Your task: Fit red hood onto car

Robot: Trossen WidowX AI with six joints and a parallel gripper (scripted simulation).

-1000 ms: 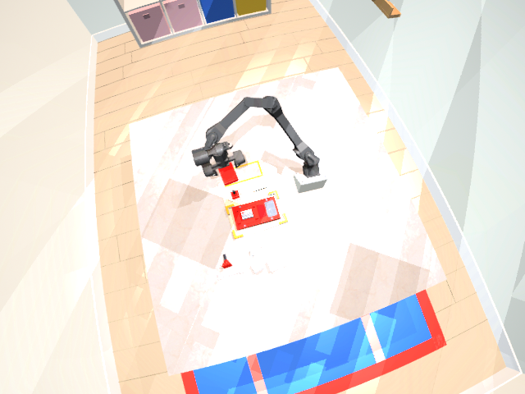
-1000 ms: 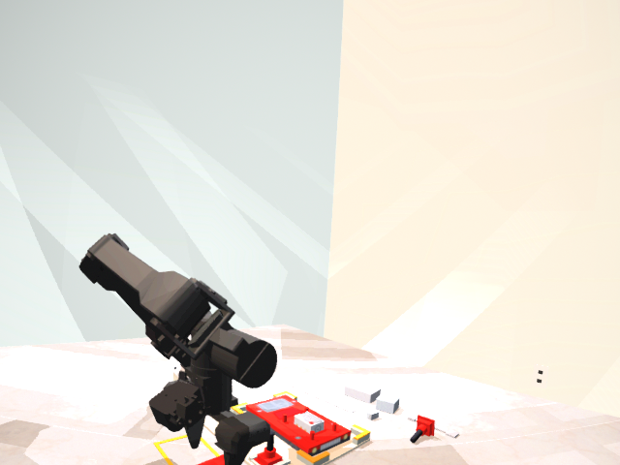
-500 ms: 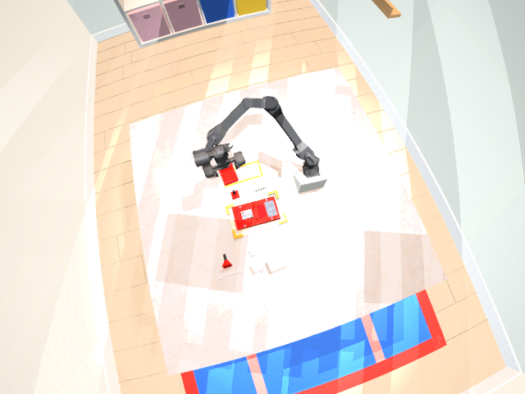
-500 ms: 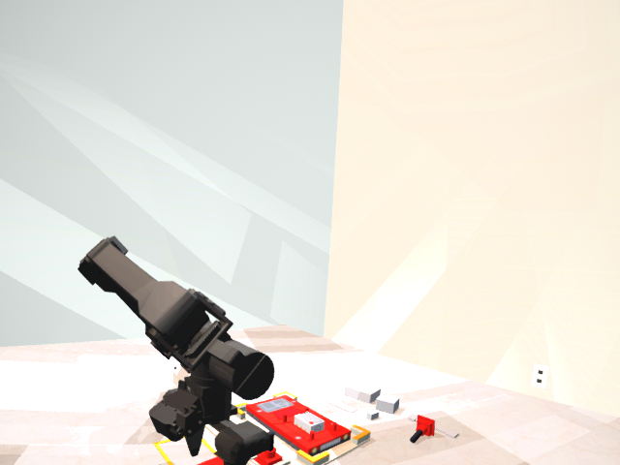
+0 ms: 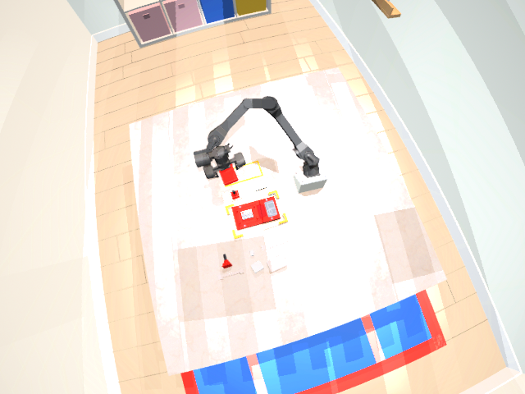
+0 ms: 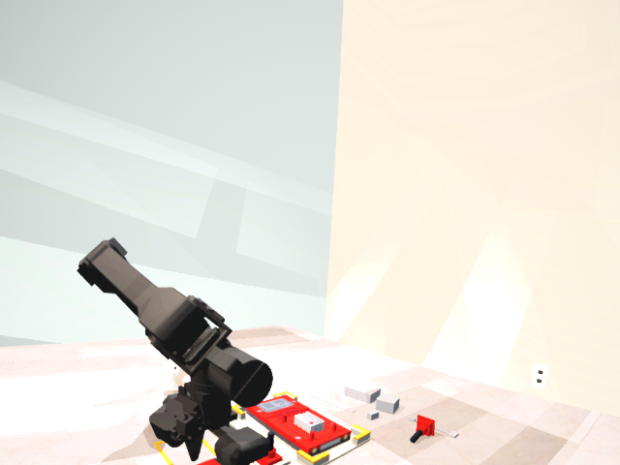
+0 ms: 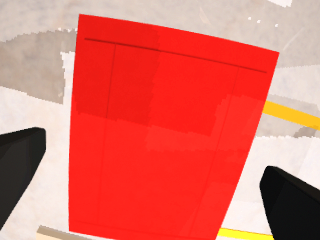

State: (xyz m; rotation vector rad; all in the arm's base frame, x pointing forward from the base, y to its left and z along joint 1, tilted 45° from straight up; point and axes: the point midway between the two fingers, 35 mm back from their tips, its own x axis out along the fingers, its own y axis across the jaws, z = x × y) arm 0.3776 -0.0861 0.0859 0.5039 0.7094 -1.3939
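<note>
The hood (image 5: 229, 175) (image 7: 155, 140), a red shell with a flat roof, lies roof up beside and partly over a yellow outline on the table. My gripper (image 5: 224, 166) (image 7: 157, 159) is open above it, with one fingertip out to each side of the hood and nothing held. Its corner holes cannot be made out. The red car chassis (image 5: 257, 212) (image 6: 325, 437) sits between the yellow corner brackets (image 5: 237, 234) (image 6: 360, 433) of the jig. The white engine block (image 5: 246, 213) (image 6: 308, 422) is on its deck, with short red pegs around it in the exterior view.
A small red piece with a black knob (image 5: 235, 194) (image 6: 271, 456) stands between hood and chassis. A red piece with a black handle (image 5: 226, 263) (image 6: 424, 425) and pale blocks (image 5: 257, 266) (image 6: 387, 403) lie beyond the chassis. The yellow outline (image 5: 260, 167) (image 7: 292, 115) is flat.
</note>
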